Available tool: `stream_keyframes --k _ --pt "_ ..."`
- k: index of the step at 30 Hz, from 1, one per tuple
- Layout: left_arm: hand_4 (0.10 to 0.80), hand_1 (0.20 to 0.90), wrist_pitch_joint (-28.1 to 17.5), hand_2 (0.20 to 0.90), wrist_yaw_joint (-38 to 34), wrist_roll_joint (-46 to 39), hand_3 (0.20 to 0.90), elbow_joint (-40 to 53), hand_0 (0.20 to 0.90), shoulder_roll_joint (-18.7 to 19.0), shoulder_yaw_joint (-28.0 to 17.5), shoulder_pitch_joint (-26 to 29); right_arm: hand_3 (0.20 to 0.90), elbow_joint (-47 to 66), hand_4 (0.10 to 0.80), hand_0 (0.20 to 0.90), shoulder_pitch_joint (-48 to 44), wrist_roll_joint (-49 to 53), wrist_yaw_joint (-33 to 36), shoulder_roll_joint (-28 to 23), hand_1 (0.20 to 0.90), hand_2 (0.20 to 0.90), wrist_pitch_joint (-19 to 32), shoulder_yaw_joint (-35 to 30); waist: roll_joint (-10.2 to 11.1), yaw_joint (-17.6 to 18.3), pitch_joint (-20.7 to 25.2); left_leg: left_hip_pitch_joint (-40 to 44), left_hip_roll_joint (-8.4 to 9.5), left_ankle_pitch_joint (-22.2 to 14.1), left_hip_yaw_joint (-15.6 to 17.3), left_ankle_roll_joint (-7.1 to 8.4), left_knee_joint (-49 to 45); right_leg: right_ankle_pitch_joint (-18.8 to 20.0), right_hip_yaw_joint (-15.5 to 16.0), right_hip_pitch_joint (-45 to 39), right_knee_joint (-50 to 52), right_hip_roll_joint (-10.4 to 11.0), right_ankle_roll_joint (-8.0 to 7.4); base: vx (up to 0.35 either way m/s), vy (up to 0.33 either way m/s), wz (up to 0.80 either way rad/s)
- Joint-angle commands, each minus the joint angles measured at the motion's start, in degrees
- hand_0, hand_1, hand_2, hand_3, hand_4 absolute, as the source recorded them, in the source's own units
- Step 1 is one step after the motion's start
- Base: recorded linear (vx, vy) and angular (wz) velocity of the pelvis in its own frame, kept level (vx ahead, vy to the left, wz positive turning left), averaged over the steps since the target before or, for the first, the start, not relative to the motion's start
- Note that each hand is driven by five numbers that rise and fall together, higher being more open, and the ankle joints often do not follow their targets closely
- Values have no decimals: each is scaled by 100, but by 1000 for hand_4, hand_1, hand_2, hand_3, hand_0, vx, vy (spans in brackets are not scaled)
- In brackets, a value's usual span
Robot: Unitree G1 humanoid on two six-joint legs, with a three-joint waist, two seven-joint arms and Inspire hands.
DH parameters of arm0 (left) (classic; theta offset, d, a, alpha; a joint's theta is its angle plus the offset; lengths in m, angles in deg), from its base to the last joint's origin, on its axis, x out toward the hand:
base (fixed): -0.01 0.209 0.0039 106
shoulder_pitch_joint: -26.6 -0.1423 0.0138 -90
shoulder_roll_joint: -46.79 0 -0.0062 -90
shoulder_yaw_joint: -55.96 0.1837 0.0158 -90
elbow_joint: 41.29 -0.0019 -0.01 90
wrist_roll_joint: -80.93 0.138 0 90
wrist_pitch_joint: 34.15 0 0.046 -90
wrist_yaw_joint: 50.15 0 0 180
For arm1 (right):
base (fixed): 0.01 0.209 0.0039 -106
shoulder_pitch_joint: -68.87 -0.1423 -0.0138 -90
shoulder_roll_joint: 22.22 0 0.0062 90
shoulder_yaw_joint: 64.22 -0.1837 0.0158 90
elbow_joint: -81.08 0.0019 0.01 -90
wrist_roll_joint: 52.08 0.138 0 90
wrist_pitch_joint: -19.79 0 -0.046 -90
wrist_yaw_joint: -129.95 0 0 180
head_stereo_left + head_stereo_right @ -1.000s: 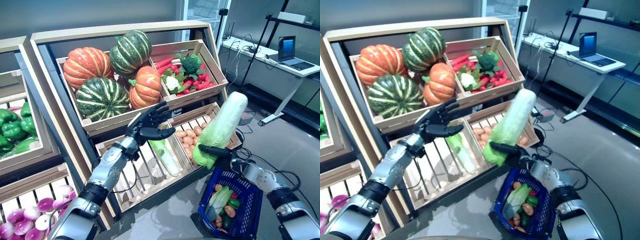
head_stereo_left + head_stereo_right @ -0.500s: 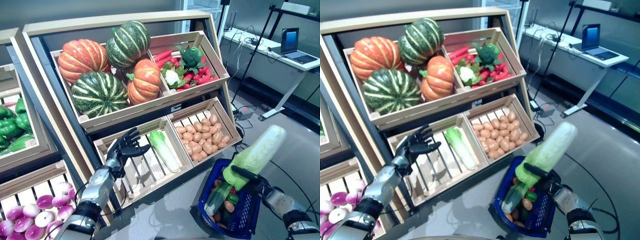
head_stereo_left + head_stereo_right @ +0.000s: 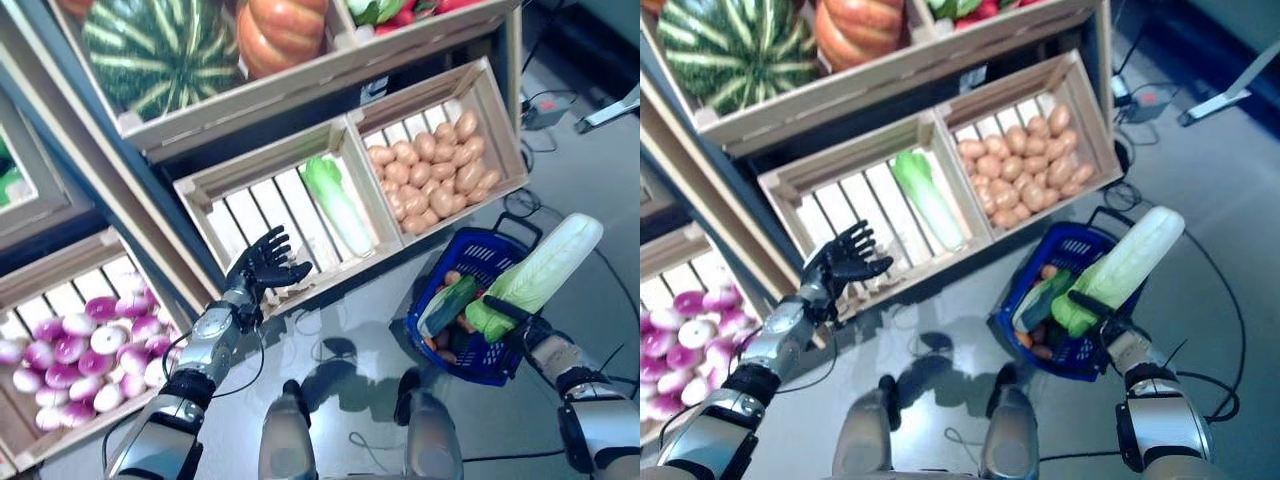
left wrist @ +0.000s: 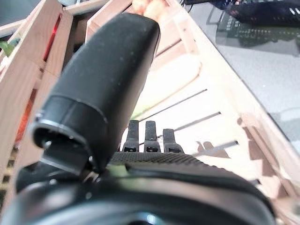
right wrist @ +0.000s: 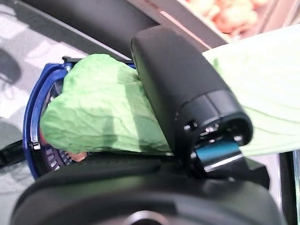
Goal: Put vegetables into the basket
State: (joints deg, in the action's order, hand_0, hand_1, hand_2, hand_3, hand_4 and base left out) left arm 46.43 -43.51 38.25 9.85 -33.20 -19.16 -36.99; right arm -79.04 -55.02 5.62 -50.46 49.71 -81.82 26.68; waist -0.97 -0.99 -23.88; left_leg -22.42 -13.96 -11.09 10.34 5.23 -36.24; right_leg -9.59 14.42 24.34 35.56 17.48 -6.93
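- Basket (image 3: pixel 505 365): blue, standing on the grey floor just in front of the potato crate (image 3: pixel 490 110); it holds several vegetables, among them a green one lying aslant and small orange-brown ones.
- Right hand (image 3: pixel 512 318): over the basket, thumb and fingers clasped round the leafy green end of a napa cabbage (image 3: pixel 545 268); the pale stalk end tilts up and away past the basket's far rim.
- Left hand (image 3: pixel 262 268): well to the left of the basket, fingers spread and holding nothing, raised before the front edge of the slatted crate (image 3: pixel 240 205).
- Second cabbage (image 3: pixel 335 200): lying in that slatted crate, beside the divider to the potatoes, farther from the basket than the potato crate.
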Motion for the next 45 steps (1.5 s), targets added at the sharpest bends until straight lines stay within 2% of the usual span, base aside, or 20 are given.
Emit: stream_keyframes --k 1,5,8,13,14,26,31,32,33,34,36,37,39,40,42,43,44,45 --pt "800 900 -773 900 121 -582 900 612 900 143 -30 350 300 -35 400 300 -454 -392 -45 -381 300 300 641 91 0 -110 167 -444 12 -533 -116 -30 -783 -464 -51 39 914 249 266 -60 -1 26" --pt "800 900 -890 900 102 -655 900 919 900 101 147 485 300 -76 400 300 -718 -536 -53 -637 300 300 513 184 -61 -77 11 -1123 36 -907 -214 -73 -1634 -764 -246 848 1817 495 268 -65 14 14" --pt "800 900 -1007 900 51 -614 900 1101 900 115 247 529 300 -98 400 300 -795 -456 -44 -712 300 300 456 203 -108 -50 -53 -1450 32 -1298 -336 -5 -2243 -1099 -412 1212 2357 540 205 33 15 18" --pt "800 900 -1110 900 -134 -542 900 1301 900 201 310 647 300 -196 400 300 -822 -356 -60 -742 300 300 374 134 -150 -11 -94 -1936 18 -1573 -482 30 -2902 -1325 -546 1757 2955 616 188 -20 27 6" --pt "800 900 -1174 900 -237 -482 900 1313 900 196 327 694 900 -204 800 900 -852 -250 33 -728 900 900 256 146 -157 3 -116 -2022 16 -1602 -515 37 -2989 -1357 -574 1860 3063 621 185 -33 35 2" --pt "800 900 -1587 900 -881 -252 900 1624 900 225 341 1166 900 -292 800 900 -772 -206 62 -632 900 900 252 20 -111 111 -51 -2138 -26 -1667 -641 126 -3145 -1323 -693 2063 3183 630 84 -2 3 1" --pt "800 900 -1590 900 -1175 339 900 1597 900 255 454 1457 900 -380 800 900 -768 -246 56 -598 900 900 248 -30 -70 162 -18 -1988 -81 -1527 -609 135 -2859 -1171 -721 1961 2928 601 19 -19 -9 -4" --pt "800 900 -1620 900 -1195 423 900 1597 900 267 468 1479 900 -384 800 900 -773 -247 52 -602 900 900 246 -34 -62 168 -30 -2035 -72 -1365 -590 96 -2791 -1021 -705 1999 2843 601 69 -5 -11 -6" --pt "800 900 -1633 900 -1410 818 900 1590 900 363 548 1571 900 -405 800 900 -776 -254 47 -626 900 900 230 -36 -63 179 -1 -1949 -112 -1475 -587 140 -2767 -1118 -725 1928 2834 597 -6 4 -10 -7" --pt "800 900 -1566 900 -1597 1081 900 1545 900 444 597 1667 900 -422 800 900 -770 -281 11 -634 900 900 213 -31 -57 194 20 -1919 -140 -1434 -570 148 -2700 -1081 -729 1899 2766 594 -20 88 -13 -9" --pt "800 900 -1533 900 -1917 1475 900 1512 900 556 659 1788 900 -431 800 900 -768 -288 -16 -642 900 900 204 -20 -44 209 22 -1940 -147 -1237 -543 112 -2573 -898 -721 1913 2624 586 19 -17 -5 -7" --pt "800 900 -1516 900 -2351 2348 900 1404 900 755 745 1977 900 -462 800 900 -735 -299 -68 -642 900 900 226 -1 -40 230 60 -1843 -184 -1338 -547 164 -2529 -998 -746 1831 2606 572 -57 29 -10 -6" --pt "800 900 -1317 900 -2963 3349 900 1252 900 1100 921 2298 900 -499 800 900 -694 -356 -132 -669 900 900 255 40 -30 259 99 -1805 -220 -1270 -525 183 -2418 -936 -762 1795 2494 560 -81 27 -12 -7" --pt "800 900 -1300 900 -3011 3397 900 1234 900 1133 953 2343 900 -502 800 900 -699 -362 -142 -673 900 900 261 37 -21 262 87 -1851 -214 -1105 -500 141 -2343 -784 -745 1832 2404 557 -29 -58 -4 -8" --pt "800 900 -1070 900 -3523 4151 900 1004 900 1575 1249 2800 900 -531 800 900 -667 -358 -254 -739 900 900 278 109 -21 310 127 -1830 -261 -1046 -454 141 -2252 -734 -750 1819 2317 556 -50 19 13 -10" --pt "800 900 -777 900 -3878 5283 900 786 900 1864 1552 3144 900 -549 800 900 -625 -335 -334 -756 900 900 323 165 -28 346 148 -1783 -312 -1204 -451 195 -2322 -869 -779 1782 2381 559 -124 92 21 -9" --pt "800 900 -777 900 -3963 5348 900 709 900 1956 1681 3238 900 -549 800 900 -624 -333 -349 -760 900 900 328 187 -32 357 153 -1783 -322 -1199 -447 197 -2320 -863 -784 1787 2379 559 -131 93 26 -6" --pt "800 900 -661 900 -4060 5774 900 532 900 2171 2000 3477 900 -546 800 900 -619 -327 -391 -772 900 900 348 242 -33 390 164 -1786 -347 -1189 -436 201 -2321 -848 -796 1799 2375 558 -143 13 30 -5"
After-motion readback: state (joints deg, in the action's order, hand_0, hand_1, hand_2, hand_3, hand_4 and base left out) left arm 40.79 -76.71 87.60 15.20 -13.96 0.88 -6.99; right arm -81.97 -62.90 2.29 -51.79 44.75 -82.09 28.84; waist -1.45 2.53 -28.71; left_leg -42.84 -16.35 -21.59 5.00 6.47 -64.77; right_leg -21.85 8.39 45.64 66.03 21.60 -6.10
